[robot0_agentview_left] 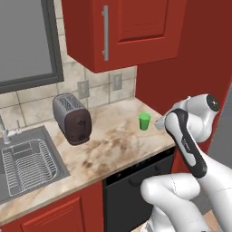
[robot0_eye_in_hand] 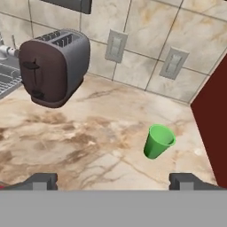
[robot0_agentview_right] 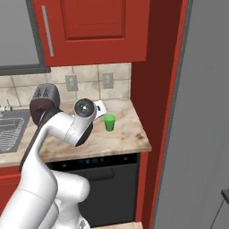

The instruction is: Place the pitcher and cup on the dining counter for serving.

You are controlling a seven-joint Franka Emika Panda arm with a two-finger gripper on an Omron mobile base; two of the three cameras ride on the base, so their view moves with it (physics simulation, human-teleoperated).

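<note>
As seen in the hand view, left to right: toaster [robot0_eye_in_hand: 54, 66] at upper left; green cup [robot0_eye_in_hand: 158, 141] upright on the marbled tabletop [robot0_eye_in_hand: 88, 146], right of centre; gripper [robot0_eye_in_hand: 113, 181] spread wide, released, holding nothing.

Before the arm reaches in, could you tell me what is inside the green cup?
The cup stands upright on the counter; its mouth looks empty, plain green inside. The very bottom is hidden by its rim.
</note>
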